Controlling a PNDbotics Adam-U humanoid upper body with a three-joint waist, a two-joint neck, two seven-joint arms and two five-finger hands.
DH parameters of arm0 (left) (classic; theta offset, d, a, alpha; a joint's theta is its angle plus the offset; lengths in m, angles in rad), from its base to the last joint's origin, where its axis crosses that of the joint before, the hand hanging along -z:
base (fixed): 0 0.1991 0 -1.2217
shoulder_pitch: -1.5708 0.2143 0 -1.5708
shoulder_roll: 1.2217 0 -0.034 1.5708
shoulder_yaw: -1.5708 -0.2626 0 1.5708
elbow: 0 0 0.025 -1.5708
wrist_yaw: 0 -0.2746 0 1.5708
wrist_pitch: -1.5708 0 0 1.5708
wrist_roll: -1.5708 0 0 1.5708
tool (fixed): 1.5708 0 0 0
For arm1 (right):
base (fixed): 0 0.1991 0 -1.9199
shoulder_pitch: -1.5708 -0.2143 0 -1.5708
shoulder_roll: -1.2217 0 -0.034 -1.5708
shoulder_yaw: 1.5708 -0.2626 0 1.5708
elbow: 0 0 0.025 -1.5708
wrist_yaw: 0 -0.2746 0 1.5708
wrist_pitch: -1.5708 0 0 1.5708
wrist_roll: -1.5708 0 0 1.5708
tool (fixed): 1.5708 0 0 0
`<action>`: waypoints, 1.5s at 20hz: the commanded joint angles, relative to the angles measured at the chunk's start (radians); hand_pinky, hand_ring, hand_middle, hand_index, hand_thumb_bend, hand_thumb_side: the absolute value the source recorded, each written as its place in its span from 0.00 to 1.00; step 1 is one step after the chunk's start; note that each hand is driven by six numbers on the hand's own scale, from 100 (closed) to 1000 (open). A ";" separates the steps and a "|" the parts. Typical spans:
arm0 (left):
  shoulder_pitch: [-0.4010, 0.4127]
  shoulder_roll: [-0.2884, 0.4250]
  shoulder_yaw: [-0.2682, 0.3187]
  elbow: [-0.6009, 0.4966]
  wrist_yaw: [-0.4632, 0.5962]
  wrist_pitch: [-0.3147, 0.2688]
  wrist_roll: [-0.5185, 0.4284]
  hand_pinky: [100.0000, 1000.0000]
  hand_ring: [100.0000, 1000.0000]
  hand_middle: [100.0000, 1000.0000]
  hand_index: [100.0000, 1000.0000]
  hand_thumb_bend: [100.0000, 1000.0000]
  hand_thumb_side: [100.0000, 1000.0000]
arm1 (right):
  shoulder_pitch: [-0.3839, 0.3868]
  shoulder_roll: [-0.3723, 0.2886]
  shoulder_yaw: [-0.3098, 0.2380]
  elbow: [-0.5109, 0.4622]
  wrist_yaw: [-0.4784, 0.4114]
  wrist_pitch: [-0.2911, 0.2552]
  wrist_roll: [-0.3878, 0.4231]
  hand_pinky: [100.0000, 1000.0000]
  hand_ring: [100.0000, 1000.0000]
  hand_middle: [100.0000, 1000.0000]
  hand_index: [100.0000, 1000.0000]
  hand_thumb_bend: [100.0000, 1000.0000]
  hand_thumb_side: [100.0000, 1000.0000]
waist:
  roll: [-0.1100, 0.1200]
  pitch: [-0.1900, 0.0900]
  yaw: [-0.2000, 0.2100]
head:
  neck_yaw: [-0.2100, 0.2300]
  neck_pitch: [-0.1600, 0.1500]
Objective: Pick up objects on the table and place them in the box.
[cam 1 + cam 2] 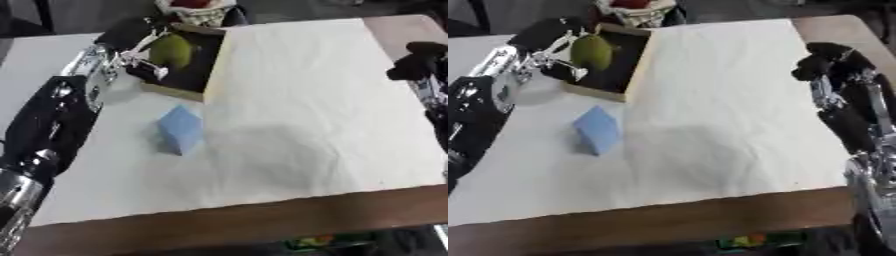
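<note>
A creased white cloth (pixel 332 100) bears a blue block (pixel 180 129); left hand (pixel 560 39) curled round a rounded green fruit (pixel 592 52) over the box (pixel 634 67).

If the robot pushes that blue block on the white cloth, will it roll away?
Probably not. The blue block shows flat faces and straight edges, so it should slide or tip rather than roll. It stands about as tall as it is wide, so a low push should slide it. The white cloth looks soft and slightly wrinkled, so it might bunch up underneath.

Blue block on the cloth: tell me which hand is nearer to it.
Left. The left hand is at the box, just beyond the blue block, holding a green fruit. The right hand is across the table.
</note>
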State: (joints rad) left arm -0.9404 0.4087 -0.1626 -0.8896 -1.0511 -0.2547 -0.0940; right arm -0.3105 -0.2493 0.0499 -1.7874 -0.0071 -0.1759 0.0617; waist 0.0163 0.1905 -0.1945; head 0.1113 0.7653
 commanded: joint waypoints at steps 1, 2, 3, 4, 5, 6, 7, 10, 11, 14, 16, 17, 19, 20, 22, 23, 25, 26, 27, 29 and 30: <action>-0.015 0.052 0.014 -0.046 0.035 0.000 -0.026 0.78 0.77 0.80 0.89 0.30 0.31 | -0.012 -0.008 -0.005 -0.012 -0.005 -0.002 0.000 0.64 0.58 0.53 0.73 0.00 0.46 | -0.002 -0.016 0.004 | -0.005 0.005; -0.014 0.062 0.016 -0.060 0.047 0.000 -0.033 0.78 0.77 0.80 0.89 0.31 0.32 | -0.012 -0.008 -0.006 -0.012 -0.005 -0.002 0.000 0.64 0.58 0.53 0.73 0.00 0.46 | -0.002 -0.016 0.006 | -0.006 0.005; -0.011 0.072 0.016 -0.075 0.060 -0.001 -0.040 0.78 0.77 0.81 0.89 0.32 0.33 | -0.012 -0.008 -0.006 -0.012 -0.005 -0.002 0.000 0.64 0.58 0.53 0.73 0.00 0.46 | -0.002 -0.016 0.007 | -0.008 0.005; -0.007 0.081 0.015 -0.090 0.072 -0.002 -0.049 0.78 0.77 0.80 0.88 0.31 0.33 | -0.012 -0.009 -0.006 -0.012 -0.004 -0.002 0.000 0.64 0.58 0.53 0.73 0.00 0.46 | -0.003 -0.016 0.008 | -0.009 0.005; -0.003 0.089 0.014 -0.105 0.086 -0.005 -0.058 0.77 0.75 0.77 0.87 0.29 0.31 | -0.012 -0.009 -0.007 -0.011 -0.004 -0.002 -0.001 0.64 0.58 0.53 0.73 0.00 0.46 | -0.003 -0.016 0.009 | -0.009 0.005; 0.001 0.097 0.011 -0.123 0.101 -0.011 -0.070 0.77 0.75 0.77 0.87 0.29 0.31 | -0.012 -0.010 -0.007 -0.011 -0.003 -0.002 -0.001 0.64 0.58 0.53 0.73 0.00 0.46 | -0.003 -0.016 0.010 | -0.010 0.005; 0.005 0.104 0.004 -0.143 0.117 -0.021 -0.084 0.75 0.73 0.74 0.86 0.26 0.31 | -0.013 -0.010 -0.008 -0.010 -0.002 -0.001 -0.002 0.64 0.58 0.53 0.73 0.00 0.46 | -0.003 -0.016 0.011 | -0.010 0.005; 0.012 0.142 -0.026 -0.222 0.169 -0.067 -0.135 0.76 0.73 0.74 0.85 0.27 0.30 | -0.014 -0.010 -0.008 -0.009 0.000 -0.002 -0.002 0.64 0.58 0.53 0.73 0.00 0.46 | -0.002 -0.016 0.016 | -0.014 0.005; 0.015 0.159 -0.035 -0.250 0.186 -0.085 -0.153 0.75 0.72 0.73 0.85 0.27 0.31 | -0.014 -0.011 -0.009 -0.009 0.000 -0.002 -0.003 0.64 0.58 0.53 0.73 0.00 0.46 | -0.002 -0.016 0.017 | -0.017 0.005; 0.038 0.213 -0.076 -0.334 0.238 -0.135 -0.204 0.75 0.72 0.72 0.85 0.30 0.34 | -0.015 -0.013 -0.011 -0.008 0.003 -0.002 -0.006 0.64 0.58 0.53 0.73 0.00 0.46 | 0.002 -0.016 0.020 | -0.022 0.005; 0.058 0.249 -0.107 -0.387 0.271 -0.168 -0.230 0.76 0.72 0.72 0.85 0.32 0.31 | -0.014 -0.016 -0.012 -0.008 0.004 -0.002 -0.006 0.64 0.58 0.53 0.73 0.00 0.46 | 0.005 -0.016 0.023 | -0.026 0.005; 0.071 0.269 -0.125 -0.414 0.287 -0.184 -0.242 0.77 0.73 0.73 0.85 0.32 0.31 | -0.015 -0.017 -0.012 -0.008 0.005 -0.002 -0.006 0.64 0.58 0.53 0.73 0.00 0.46 | 0.008 -0.016 0.023 | -0.027 0.005; 0.099 0.311 -0.172 -0.469 0.321 -0.218 -0.262 0.78 0.74 0.74 0.85 0.34 0.31 | -0.015 -0.019 -0.012 -0.008 0.006 -0.002 -0.007 0.64 0.58 0.53 0.73 0.00 0.46 | 0.012 -0.017 0.026 | -0.031 0.005; 0.115 0.332 -0.190 -0.498 0.339 -0.236 -0.270 0.78 0.74 0.74 0.86 0.35 0.31 | -0.014 -0.020 -0.013 -0.008 0.007 -0.002 -0.008 0.64 0.58 0.53 0.73 0.00 0.46 | 0.014 -0.017 0.027 | -0.033 0.005; 0.147 0.372 -0.212 -0.556 0.374 -0.272 -0.291 0.79 0.75 0.76 0.86 0.37 0.30 | -0.014 -0.021 -0.013 -0.008 0.008 -0.002 -0.008 0.64 0.58 0.53 0.73 0.00 0.46 | 0.018 -0.017 0.030 | -0.037 0.005; 0.164 0.390 -0.218 -0.583 0.391 -0.289 -0.305 0.79 0.76 0.76 0.86 0.37 0.30 | -0.013 -0.022 -0.013 -0.008 0.008 -0.002 -0.008 0.64 0.58 0.53 0.73 0.00 0.46 | 0.019 -0.017 0.030 | -0.038 0.005; 0.195 0.421 -0.232 -0.639 0.425 -0.309 -0.337 0.80 0.78 0.79 0.88 0.38 0.29 | -0.014 -0.022 -0.013 -0.008 0.009 -0.002 -0.007 0.64 0.58 0.53 0.73 0.00 0.46 | 0.022 -0.017 0.030 | -0.039 0.005; 0.208 0.432 -0.242 -0.665 0.443 -0.308 -0.355 0.81 0.78 0.80 0.89 0.38 0.28 | -0.015 -0.022 -0.013 -0.008 0.009 -0.002 -0.007 0.64 0.58 0.53 0.73 0.00 0.46 | 0.022 -0.017 0.028 | -0.039 0.005; 0.216 0.438 -0.252 -0.686 0.462 -0.304 -0.373 0.81 0.79 0.80 0.89 0.39 0.27 | -0.015 -0.021 -0.012 -0.008 0.009 -0.002 -0.006 0.64 0.58 0.53 0.73 0.00 0.46 | 0.023 -0.017 0.027 | -0.039 0.005; 0.220 0.443 -0.267 -0.714 0.499 -0.296 -0.412 0.82 0.82 0.83 0.91 0.43 0.24 | -0.015 -0.021 -0.012 -0.008 0.009 -0.002 -0.005 0.64 0.58 0.53 0.73 0.00 0.46 | 0.022 -0.017 0.024 | -0.039 0.005; 0.218 0.441 -0.272 -0.723 0.513 -0.293 -0.431 0.82 0.82 0.83 0.91 0.43 0.24 | -0.016 -0.021 -0.012 -0.008 0.009 -0.002 -0.005 0.64 0.58 0.53 0.73 0.00 0.46 | 0.022 -0.017 0.023 | -0.039 0.005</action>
State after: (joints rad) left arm -0.7093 0.8120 -0.4359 -1.5827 -0.5614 -0.5495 -0.5040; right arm -0.3127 -0.2506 0.0436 -1.7865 -0.0021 -0.1779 0.0581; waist 0.0405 0.1904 -0.1716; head 0.0730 0.7653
